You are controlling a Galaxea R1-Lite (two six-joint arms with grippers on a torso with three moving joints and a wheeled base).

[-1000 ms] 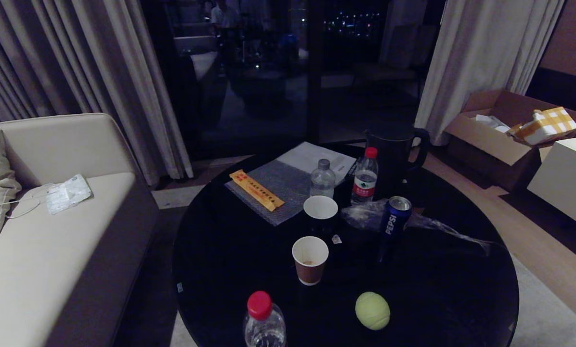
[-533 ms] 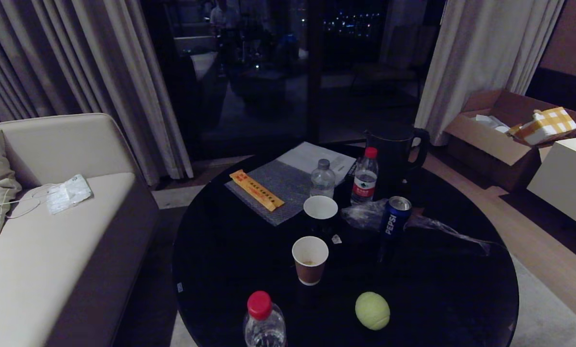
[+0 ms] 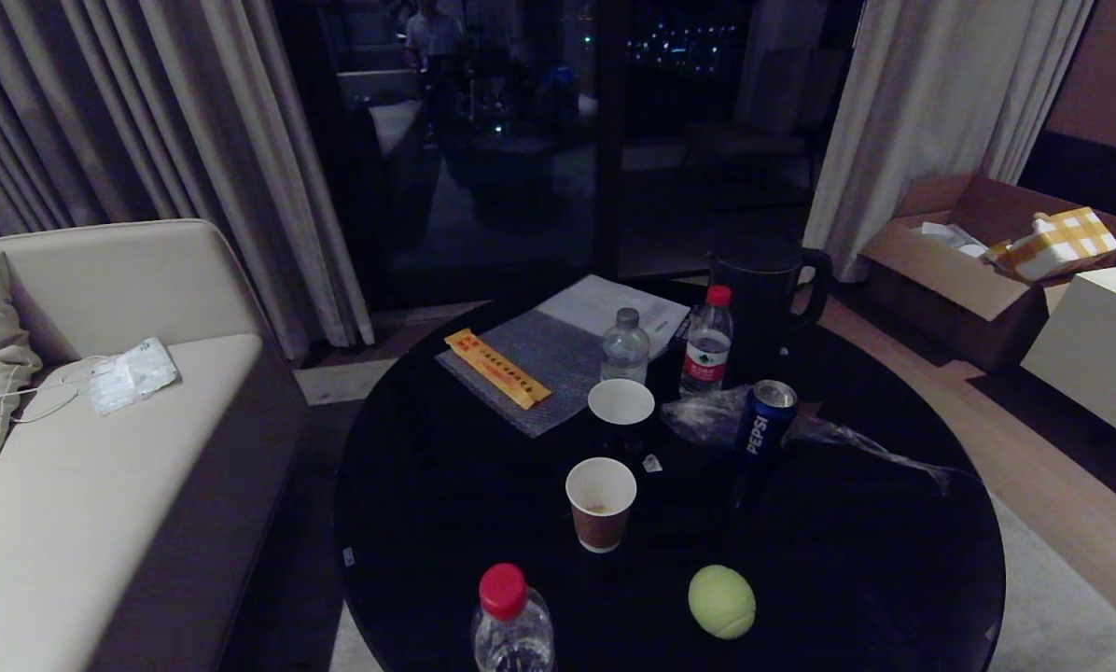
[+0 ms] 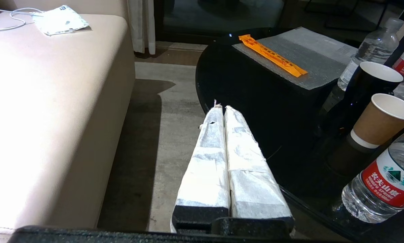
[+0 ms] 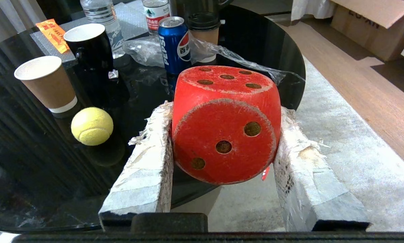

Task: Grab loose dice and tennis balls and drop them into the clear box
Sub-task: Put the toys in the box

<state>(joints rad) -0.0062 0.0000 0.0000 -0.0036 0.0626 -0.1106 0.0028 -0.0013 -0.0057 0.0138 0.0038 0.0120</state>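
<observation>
In the right wrist view a red die (image 5: 225, 125) with dark pips hangs between two white-wrapped fingers (image 5: 148, 162), so my right gripper (image 5: 222, 111) is shut on it, held by the near edge of the round black table (image 5: 283, 67). One yellow-green tennis ball (image 3: 721, 602) (image 5: 92, 126) lies on the table near its front edge. My left gripper (image 4: 220, 108) is shut on nothing, raised beside the table's left edge over the floor. Neither gripper shows in the head view. The clear box is out of view.
On the black table (image 3: 427, 504) stand a brown paper cup (image 3: 601, 502), a black cup (image 3: 621, 411), a Pepsi can (image 3: 765, 420), two red-capped bottles (image 3: 511, 621) (image 3: 707, 350), a dark jug (image 3: 763, 299) and crumpled plastic film (image 3: 847, 439). A beige sofa (image 3: 82, 467) stands left, cardboard boxes (image 3: 969, 243) at the right.
</observation>
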